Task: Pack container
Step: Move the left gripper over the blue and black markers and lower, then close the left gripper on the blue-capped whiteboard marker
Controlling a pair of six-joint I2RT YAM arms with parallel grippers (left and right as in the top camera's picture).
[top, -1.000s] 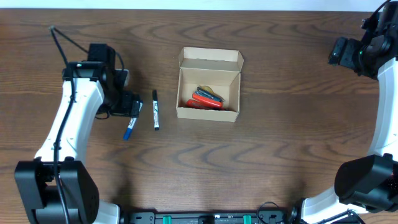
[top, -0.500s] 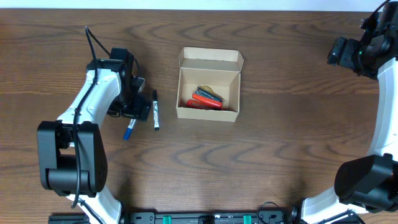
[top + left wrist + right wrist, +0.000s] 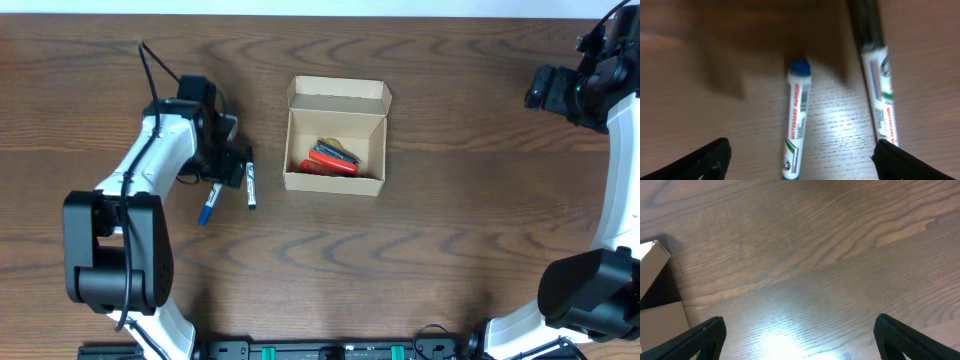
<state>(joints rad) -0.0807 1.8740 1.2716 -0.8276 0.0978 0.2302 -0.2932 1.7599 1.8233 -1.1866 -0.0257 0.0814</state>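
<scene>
The little tan cardboard box (image 3: 333, 183) sits around the middle of the bench (image 3: 450, 260), with its flap lid (image 3: 338, 92) folded open on the far side. Inside there's a red and black clump (image 3: 330, 157). Probably markers, but it's too small for me to be sure.

Two whiteboard markers lie on the wood left of the box. The black-capped marker (image 3: 250, 180) is closer to the box, and the blue-capped marker (image 3: 207, 206) is a bit further left and nearer.

The left hand (image 3: 230, 168) hangs low right over those two, fingers spread wide and gripping nothing. On its wrist cam the blue one lies down the middle of the gap and the black one runs by the right fingertip.

The right hand (image 3: 545, 88) is way off at the far right, well apart from the box. It's also spread wide and empty, with mostly bare wood below it.
</scene>
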